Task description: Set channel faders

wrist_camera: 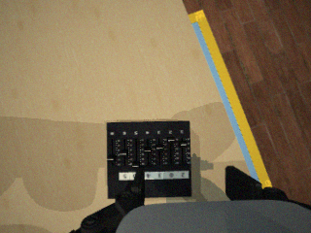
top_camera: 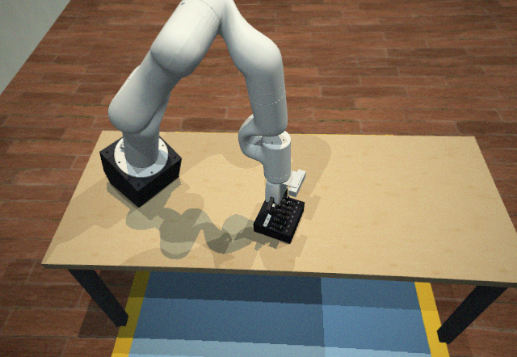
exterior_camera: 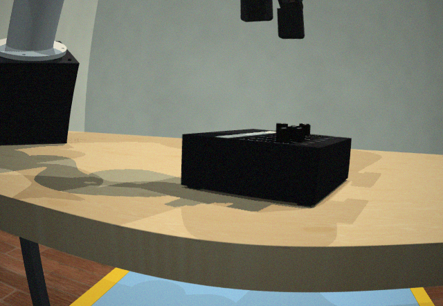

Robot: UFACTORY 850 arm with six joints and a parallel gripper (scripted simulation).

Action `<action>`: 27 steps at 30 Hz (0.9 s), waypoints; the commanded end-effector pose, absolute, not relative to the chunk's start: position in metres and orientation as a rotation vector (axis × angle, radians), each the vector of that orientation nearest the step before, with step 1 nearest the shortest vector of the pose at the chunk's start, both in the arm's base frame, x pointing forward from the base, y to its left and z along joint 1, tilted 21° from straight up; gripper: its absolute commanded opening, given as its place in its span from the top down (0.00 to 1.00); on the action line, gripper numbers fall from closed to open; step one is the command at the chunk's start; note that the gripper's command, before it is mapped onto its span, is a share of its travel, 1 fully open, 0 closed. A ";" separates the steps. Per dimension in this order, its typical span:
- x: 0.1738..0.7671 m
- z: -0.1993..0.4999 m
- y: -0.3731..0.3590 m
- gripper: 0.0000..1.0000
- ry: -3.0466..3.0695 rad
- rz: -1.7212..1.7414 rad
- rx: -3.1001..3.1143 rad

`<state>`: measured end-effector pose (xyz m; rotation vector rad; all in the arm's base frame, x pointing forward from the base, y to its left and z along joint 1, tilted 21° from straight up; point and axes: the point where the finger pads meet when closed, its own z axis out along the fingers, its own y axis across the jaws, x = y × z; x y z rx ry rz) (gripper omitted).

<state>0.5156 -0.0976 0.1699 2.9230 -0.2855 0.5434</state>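
Observation:
The lighting desk is a small black box on the wooden table, near its front edge. In the wrist view the lighting desk shows a row of several faders at different heights, with a strip of white tape carrying digits beside them. The digits are too small to read. The fader knobs stick up from the top of the desk in the exterior view. My gripper is open and empty, well above the desk. Its fingers frame the bottom of the wrist view.
The arm's black base block stands at the table's back left. The table's front edge is close to the desk. Below it lies a blue floor mat with yellow borders.

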 end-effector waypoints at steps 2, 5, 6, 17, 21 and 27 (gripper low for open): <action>0.512 0.183 -0.095 0.00 -0.288 0.503 2.933; 0.511 0.188 -0.094 0.00 -0.288 0.503 2.933; 0.510 0.189 -0.094 0.00 -0.288 0.503 2.933; 0.510 0.190 -0.094 0.00 -0.288 0.503 2.933; 0.510 0.190 -0.094 0.00 -0.288 0.503 2.933; 0.510 0.190 -0.094 0.00 -0.288 0.503 2.933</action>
